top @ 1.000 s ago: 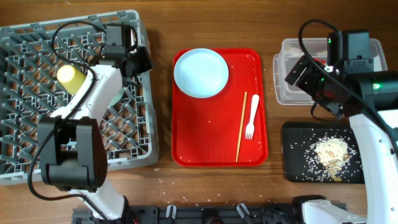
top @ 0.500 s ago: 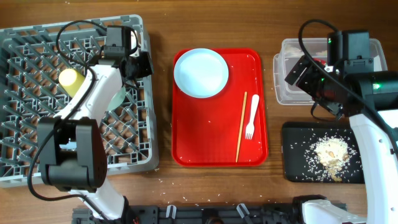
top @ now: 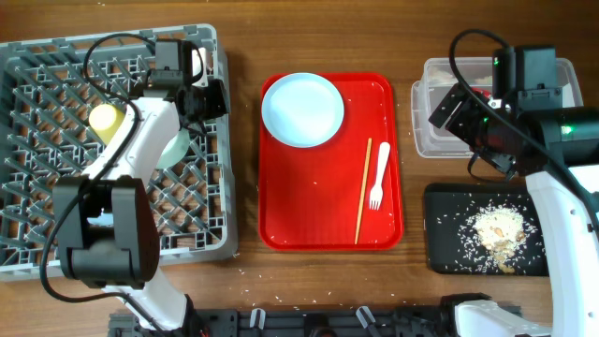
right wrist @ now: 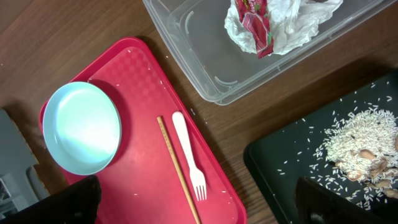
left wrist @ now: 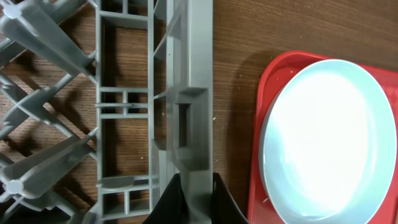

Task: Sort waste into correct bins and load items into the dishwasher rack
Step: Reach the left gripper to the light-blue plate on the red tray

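Note:
My left gripper (top: 213, 96) (left wrist: 194, 190) is shut on the right rim of the grey dishwasher rack (top: 56, 206) (left wrist: 186, 93). A yellow cup (top: 105, 120) and a mint green bowl (top: 174, 150) sit in the rack. On the red tray (top: 328, 225) lie a pale blue plate (top: 302, 109) (left wrist: 323, 137) (right wrist: 81, 127), a white fork (top: 379, 175) (right wrist: 188, 152) and a chopstick (top: 363, 190) (right wrist: 177, 168). My right gripper (top: 449, 108) (right wrist: 202, 208) hangs open above the table, holding nothing. The clear tub (top: 430, 131) (right wrist: 199, 68) holds a red wrapper (right wrist: 255, 25) and tissue (right wrist: 286, 28). Food scraps (top: 496, 227) (right wrist: 360, 146) lie in the black tray (top: 449, 253).
Rice grains are scattered over the black tray, the red tray and the wood near the table's front edge. A strip of bare wood separates the rack from the red tray. The right arm's body covers part of the clear tub from above.
The rack has shifted slightly with my left gripper shut on its rim; its far right corner now sits a little nearer the red tray. The right arm has not moved.

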Tool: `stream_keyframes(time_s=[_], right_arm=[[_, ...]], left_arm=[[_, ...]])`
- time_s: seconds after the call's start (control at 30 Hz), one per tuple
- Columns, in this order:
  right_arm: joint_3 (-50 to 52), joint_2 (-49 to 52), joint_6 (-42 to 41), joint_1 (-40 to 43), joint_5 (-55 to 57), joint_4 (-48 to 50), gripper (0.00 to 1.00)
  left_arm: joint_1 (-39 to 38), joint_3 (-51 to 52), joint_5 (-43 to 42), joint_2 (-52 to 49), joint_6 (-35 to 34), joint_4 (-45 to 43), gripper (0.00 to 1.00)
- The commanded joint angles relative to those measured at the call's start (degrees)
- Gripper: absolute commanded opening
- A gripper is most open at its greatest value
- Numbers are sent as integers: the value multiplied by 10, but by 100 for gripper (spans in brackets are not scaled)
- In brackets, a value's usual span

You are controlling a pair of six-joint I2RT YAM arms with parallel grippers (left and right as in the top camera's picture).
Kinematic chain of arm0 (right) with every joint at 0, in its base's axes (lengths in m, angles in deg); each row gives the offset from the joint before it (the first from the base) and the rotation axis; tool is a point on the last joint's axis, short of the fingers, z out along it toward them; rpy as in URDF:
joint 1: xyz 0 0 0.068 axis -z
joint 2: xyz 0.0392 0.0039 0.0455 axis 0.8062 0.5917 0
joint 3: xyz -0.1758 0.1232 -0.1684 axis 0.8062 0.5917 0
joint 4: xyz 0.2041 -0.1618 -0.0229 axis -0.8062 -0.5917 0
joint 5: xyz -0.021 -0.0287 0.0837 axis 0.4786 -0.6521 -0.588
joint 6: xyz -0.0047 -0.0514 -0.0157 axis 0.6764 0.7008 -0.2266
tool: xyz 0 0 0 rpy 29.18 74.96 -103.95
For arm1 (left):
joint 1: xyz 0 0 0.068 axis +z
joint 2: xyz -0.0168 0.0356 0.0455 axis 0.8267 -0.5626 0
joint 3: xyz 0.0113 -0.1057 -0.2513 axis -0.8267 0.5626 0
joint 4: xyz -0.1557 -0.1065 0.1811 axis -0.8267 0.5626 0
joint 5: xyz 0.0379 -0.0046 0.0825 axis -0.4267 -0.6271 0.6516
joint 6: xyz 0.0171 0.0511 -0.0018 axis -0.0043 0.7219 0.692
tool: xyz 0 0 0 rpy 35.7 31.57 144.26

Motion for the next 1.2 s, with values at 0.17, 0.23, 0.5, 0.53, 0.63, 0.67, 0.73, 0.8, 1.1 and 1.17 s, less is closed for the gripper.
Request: stream_keyframes(time_s=[0.17, 0.23, 0.5, 0.53, 0.63, 0.67, 0.73, 0.8, 1.1, 1.17], right_arm=[[-2, 5, 7, 2, 10, 0, 100], [-2, 5, 7, 2, 10, 0, 100], [-2, 5, 7, 2, 10, 0, 100], [-2, 5, 7, 2, 10, 0, 100], [-2, 5, 7, 2, 10, 0, 100], [-2, 5, 7, 2, 10, 0, 100], [-2, 5, 7, 2, 10, 0, 99], [-2, 5, 7, 2, 10, 0, 100], [-2, 5, 7, 2, 10, 0, 100], [-2, 5, 7, 2, 10, 0, 100]], left_arm=[[-7, -16, -36, 23, 16, 2, 92], [-7, -16, -2, 32, 16, 13, 92], [-7, -16, 37, 106, 15, 28, 71], [-7, -16, 36, 113, 15, 32, 65], [-7, -16, 12, 133, 15, 69, 54], [-7, -16, -12, 139, 15, 84, 53], [-7, -16, -78, 148, 15, 109, 56], [-7, -16, -137, 156, 15, 131, 61], [-7, -16, -250, 180, 30, 323, 6], [-7, -16, -250, 180, 60, 340, 4]])
